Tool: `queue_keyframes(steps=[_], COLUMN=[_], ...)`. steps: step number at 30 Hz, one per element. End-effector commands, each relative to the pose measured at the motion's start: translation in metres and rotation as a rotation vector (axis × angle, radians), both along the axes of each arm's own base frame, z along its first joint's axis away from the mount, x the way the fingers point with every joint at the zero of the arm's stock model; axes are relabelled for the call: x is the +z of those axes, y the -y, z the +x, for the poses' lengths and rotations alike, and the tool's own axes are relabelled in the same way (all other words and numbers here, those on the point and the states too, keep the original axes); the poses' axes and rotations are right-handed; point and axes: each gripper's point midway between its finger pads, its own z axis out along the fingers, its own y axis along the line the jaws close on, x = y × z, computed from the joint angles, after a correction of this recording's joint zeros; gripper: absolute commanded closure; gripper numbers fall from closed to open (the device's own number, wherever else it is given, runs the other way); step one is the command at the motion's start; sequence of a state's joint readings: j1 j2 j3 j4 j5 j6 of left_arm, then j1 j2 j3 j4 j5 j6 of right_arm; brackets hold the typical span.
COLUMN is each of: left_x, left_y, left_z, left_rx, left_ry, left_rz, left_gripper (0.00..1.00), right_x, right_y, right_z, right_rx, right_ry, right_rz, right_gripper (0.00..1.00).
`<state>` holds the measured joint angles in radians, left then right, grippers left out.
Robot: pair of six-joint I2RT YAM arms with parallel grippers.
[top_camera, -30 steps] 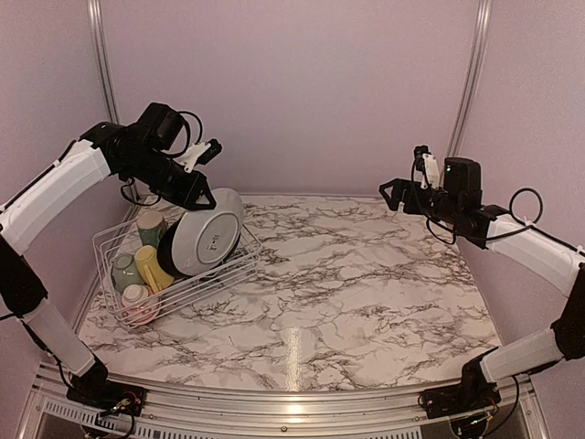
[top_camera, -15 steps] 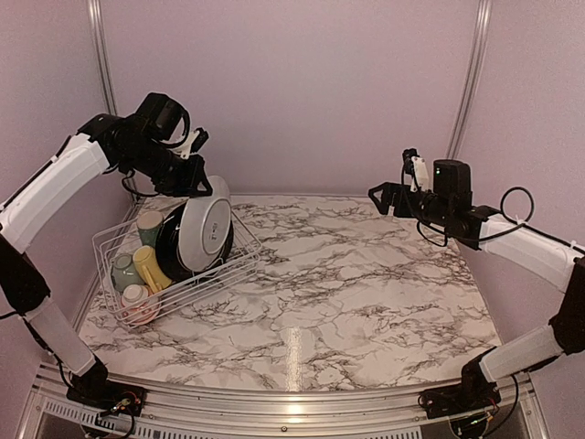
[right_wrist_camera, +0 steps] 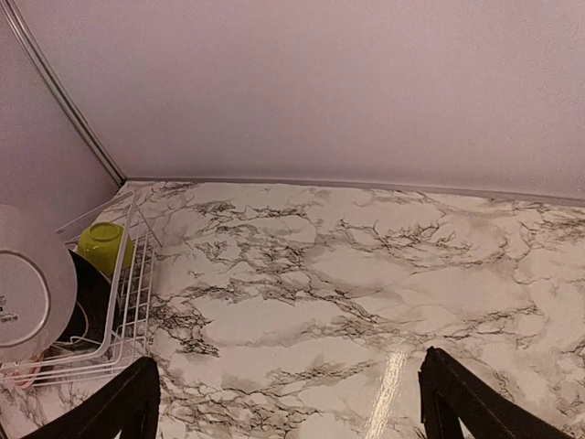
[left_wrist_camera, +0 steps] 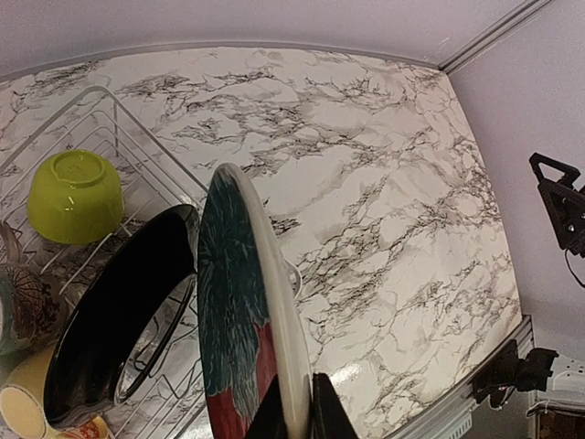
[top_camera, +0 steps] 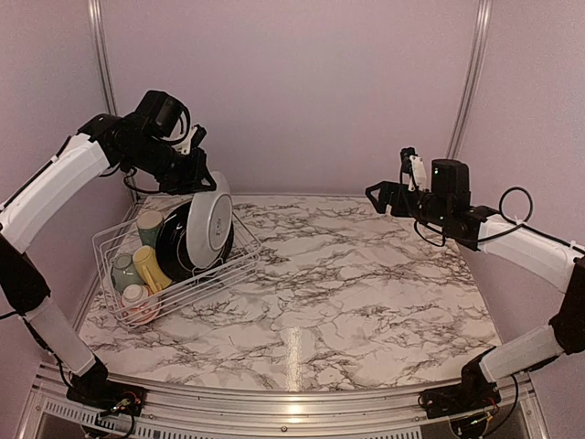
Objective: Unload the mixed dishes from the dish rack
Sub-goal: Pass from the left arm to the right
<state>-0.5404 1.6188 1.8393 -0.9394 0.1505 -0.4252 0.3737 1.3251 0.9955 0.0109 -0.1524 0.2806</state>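
The white wire dish rack (top_camera: 233, 260) stands at the table's left. My left gripper (top_camera: 203, 183) is shut on the top rim of a red and teal patterned plate (top_camera: 213, 229). The plate stands nearly upright at the rack's right end, white underside facing right. In the left wrist view the fingertips (left_wrist_camera: 297, 416) pinch that plate (left_wrist_camera: 239, 311) edge-on. A black-rimmed plate (left_wrist_camera: 110, 320) leans just behind it. A lime-green bowl (left_wrist_camera: 75, 187), a yellow mug (top_camera: 151, 267) and a red-patterned bowl (top_camera: 137, 300) also sit in the rack. My right gripper (top_camera: 379, 196) hangs open and empty above the table's right side.
Marble tabletop (top_camera: 366, 293) stretches right of the rack. Lilac walls close the back and both sides, with metal corner posts (top_camera: 468, 82). A pale green cup (top_camera: 123, 271) and a beige mug (top_camera: 150, 225) stand in the rack's left part.
The left gripper has turned the patterned plate from a lean to nearly upright and risen slightly. The right arm has moved left toward the table's middle, jaws still open.
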Motion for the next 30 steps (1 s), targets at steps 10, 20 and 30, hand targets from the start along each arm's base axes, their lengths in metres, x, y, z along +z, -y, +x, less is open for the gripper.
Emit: queue_keyframes(steps=[10,20,30], left_x=[0.072,0.079,0.088], left_y=[0.001,0.020,0.025], left_z=[0.010,0.007,0.011], left_rx=[0.051,0.046,0.071], left_ry=[0.194,0.167,0.178], left_rz=[-0.193,-0.389,-0.498], left_gripper=[1.00,1.00,1.00], right_x=[0.000,-0.004,-0.010], right_y=[-0.019,-0.038,-0.046], right_z=[0.000,-0.002,-0.001], right_rx=[0.027,0.055,0.062], right_ry=[0.012,0.004,-0.002], right_rz=[0.007,-0.004,-0.026], right_gripper=[0.05,0.05,0.05])
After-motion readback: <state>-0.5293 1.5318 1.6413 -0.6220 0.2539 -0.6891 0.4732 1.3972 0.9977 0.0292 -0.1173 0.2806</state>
